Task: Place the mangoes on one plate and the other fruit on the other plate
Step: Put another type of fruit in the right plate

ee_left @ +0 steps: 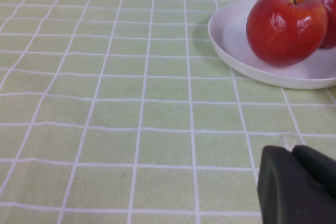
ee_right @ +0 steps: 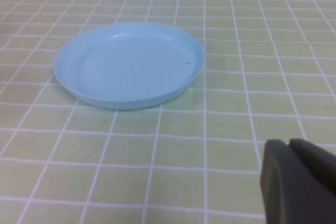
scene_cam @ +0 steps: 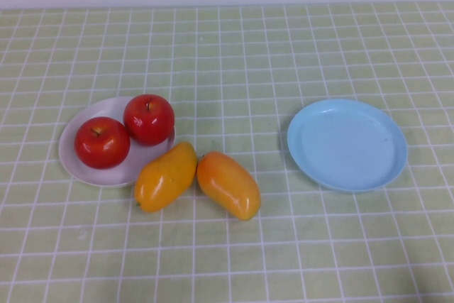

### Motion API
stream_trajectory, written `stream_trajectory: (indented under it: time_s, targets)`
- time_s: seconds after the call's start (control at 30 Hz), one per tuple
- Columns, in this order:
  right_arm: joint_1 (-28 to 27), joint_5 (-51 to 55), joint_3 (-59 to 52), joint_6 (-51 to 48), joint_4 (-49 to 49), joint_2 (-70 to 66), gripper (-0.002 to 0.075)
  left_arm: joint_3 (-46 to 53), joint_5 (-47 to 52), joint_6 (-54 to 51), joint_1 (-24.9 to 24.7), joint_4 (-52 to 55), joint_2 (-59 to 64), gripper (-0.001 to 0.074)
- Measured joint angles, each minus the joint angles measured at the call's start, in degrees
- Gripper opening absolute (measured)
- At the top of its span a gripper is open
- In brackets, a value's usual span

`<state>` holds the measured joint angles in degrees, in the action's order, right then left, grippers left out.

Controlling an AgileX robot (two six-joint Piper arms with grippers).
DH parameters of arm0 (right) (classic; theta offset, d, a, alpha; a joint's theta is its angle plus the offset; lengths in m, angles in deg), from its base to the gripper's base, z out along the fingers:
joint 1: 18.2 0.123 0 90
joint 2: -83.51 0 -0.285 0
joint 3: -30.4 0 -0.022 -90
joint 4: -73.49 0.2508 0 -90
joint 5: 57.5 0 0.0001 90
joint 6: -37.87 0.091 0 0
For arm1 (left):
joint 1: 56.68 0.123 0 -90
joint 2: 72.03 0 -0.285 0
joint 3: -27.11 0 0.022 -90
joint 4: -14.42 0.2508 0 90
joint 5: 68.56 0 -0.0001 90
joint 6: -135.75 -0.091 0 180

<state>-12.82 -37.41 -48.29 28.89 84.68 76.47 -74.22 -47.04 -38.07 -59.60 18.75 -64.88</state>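
Closest to the robot's edge of the table [scene_cam: 298,260], neither arm reaches into the high view, they only turn up in their own wrist cams. Left gripper [ee_left: 299,184] sits low over the green checked cloth, jaws pressed together with nothing in them, a short way off from the white plate [ee_left: 231,40]. Right gripper [ee_right: 299,179] is the same deal, pinched closed and empty, near the light blue plate [ee_right: 79,85] but not touching it

Going further in, the two mangoes are lying straight on the cloth around the middle of the table, not on any plate. Left mango [scene_cam: 165,177] has its far end right up against the white plate's rim, and the right mango [scene_cam: 228,184] is just beside it, far tips nearly meeting so they make a loose V

Behind those, toward the left edge, the white plate carries both apples: near apple [scene_cam: 103,142] and far apple [scene_cam: 149,119], side by side and touching. Blue plate is toward the right edge, well apart from the mangoes
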Motion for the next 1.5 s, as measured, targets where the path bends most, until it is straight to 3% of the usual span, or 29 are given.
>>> stream_trajectory:
  time_s: [0.33, 0.57, 0.8, 1.03, 1.3, 1.5]
  targets:
    - [0.0, -2.87, 0.0, 0.0, 1.62, 0.0, -0.0017, 0.0, 0.0, 0.0, 0.0, 0.0, 0.0, 0.0004]
    - [0.0, -14.13, 0.0, 0.0, 26.4, 0.0, -0.0017, 0.0, 0.1, 0.0, 0.0, 0.0, 0.0, 0.0004]
    - [0.0, -17.9, 0.0, 0.0, 41.55, 0.0, -0.0017, 0.0, 0.1, 0.0, 0.0, 0.0, 0.0, 0.0004]
    - [-0.13, -3.12, 9.89, 0.0, 41.83, -8.43, -0.0017, 0.0, 0.1, 0.0, 0.0, 0.0, 0.0, 0.0004]
    - [-0.13, 25.46, 30.72, -0.12, 29.13, -38.51, -0.0017, 0.0, 0.1, 0.0, 0.0, 0.0, 0.0, 0.0003]
    - [1.12, 31.46, 44.24, -1.04, 21.47, -59.35, -0.0017, 0.0, 0.1, 0.0, 0.0, 0.0, 0.0, 0.0003]
